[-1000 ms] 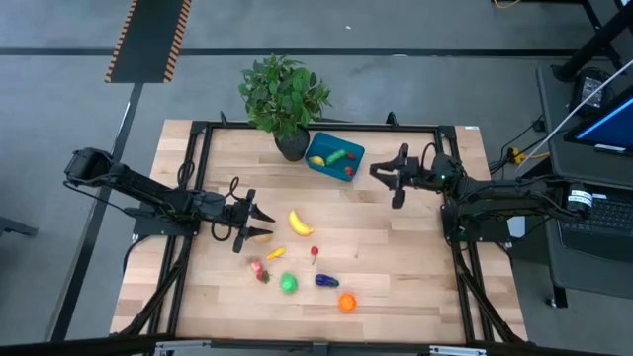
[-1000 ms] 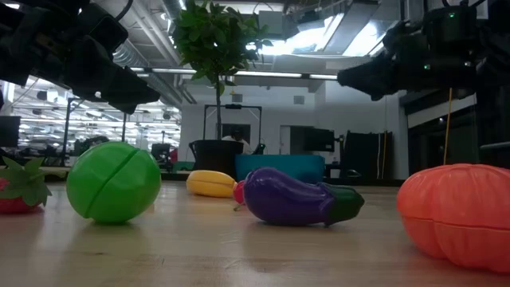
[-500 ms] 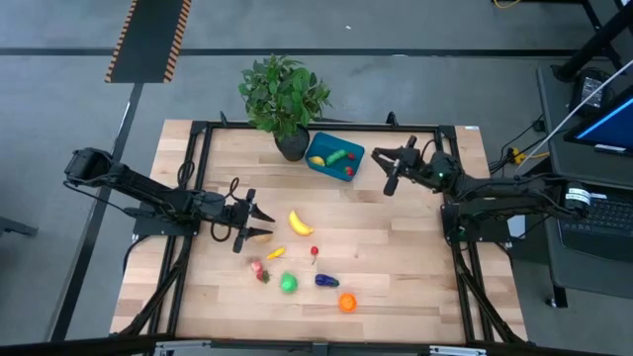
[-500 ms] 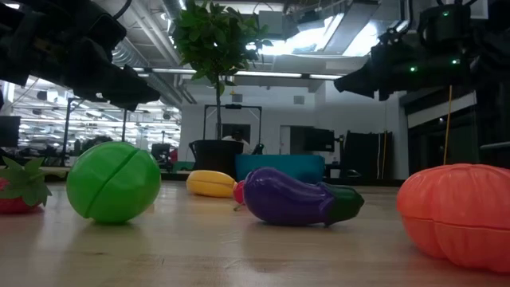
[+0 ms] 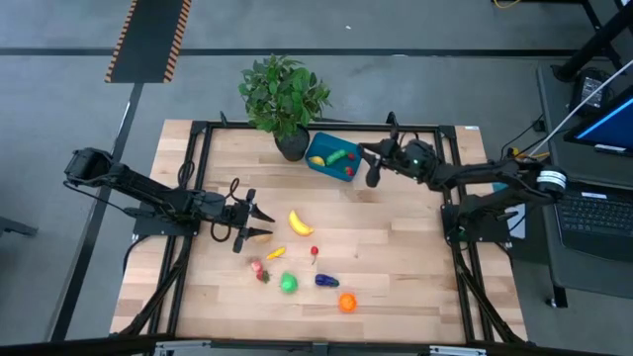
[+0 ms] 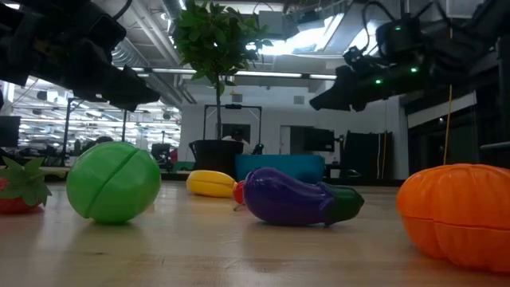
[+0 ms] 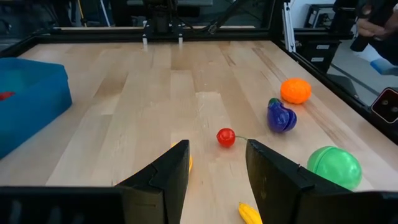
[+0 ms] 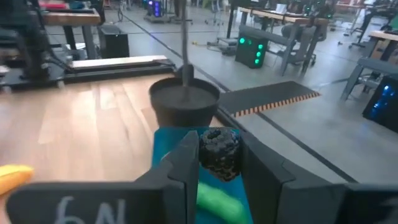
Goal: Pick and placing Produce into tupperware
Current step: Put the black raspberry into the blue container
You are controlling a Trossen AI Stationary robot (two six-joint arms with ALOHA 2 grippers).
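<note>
A: Right end effector [image 5: 373,166], fingers narrowly set on a small dark lumpy piece [image 8: 218,151]. Which way does the tupperware [image 5: 334,156] lie?

B: Just beside and below it, toward the potted plant [image 5: 284,97]. In the right wrist view the teal tub sits directly beyond the fingertips, a green piece [image 8: 217,203] already inside.

A: And the left end effector [image 5: 255,220]?

B: Fingers moderately apart, empty, over mid-desk [image 5: 396,257]. The banana [image 5: 301,223] lies just ahead, long axis slanting across the desk; this arm is nearer the loose produce, well apart from the tub.
</note>
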